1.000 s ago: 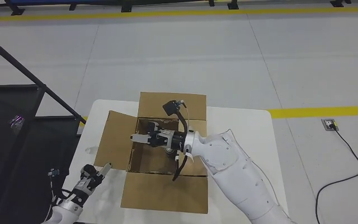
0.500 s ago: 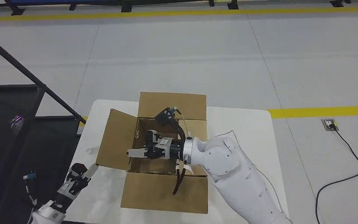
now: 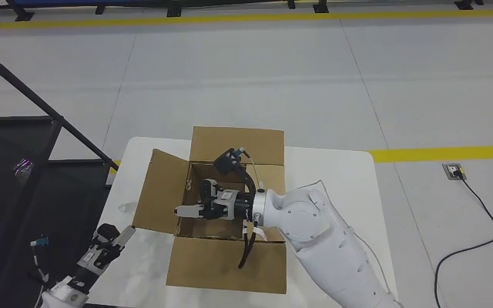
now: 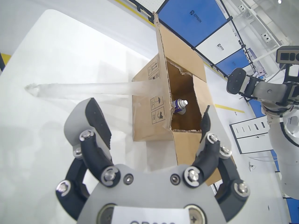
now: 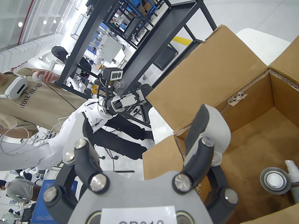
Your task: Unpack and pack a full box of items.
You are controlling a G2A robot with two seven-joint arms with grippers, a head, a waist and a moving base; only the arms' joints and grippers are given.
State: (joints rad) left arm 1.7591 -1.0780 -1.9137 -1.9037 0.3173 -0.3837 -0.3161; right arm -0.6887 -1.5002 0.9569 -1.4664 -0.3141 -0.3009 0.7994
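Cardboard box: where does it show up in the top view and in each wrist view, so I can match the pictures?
Top view: the box is at the picture's middle, flaps spread open.
Left wrist view: the box stands just beyond the left gripper, opening towards the camera.
Right wrist view: the box lies below the right gripper, its inside in sight.
Shared landmark: the white table under the box.

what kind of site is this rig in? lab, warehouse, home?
Probably a robotics lab or test hall, not a home: yellow floor lines on a wide pale floor, black metal racks holding equipment, and blue and white partition panels.
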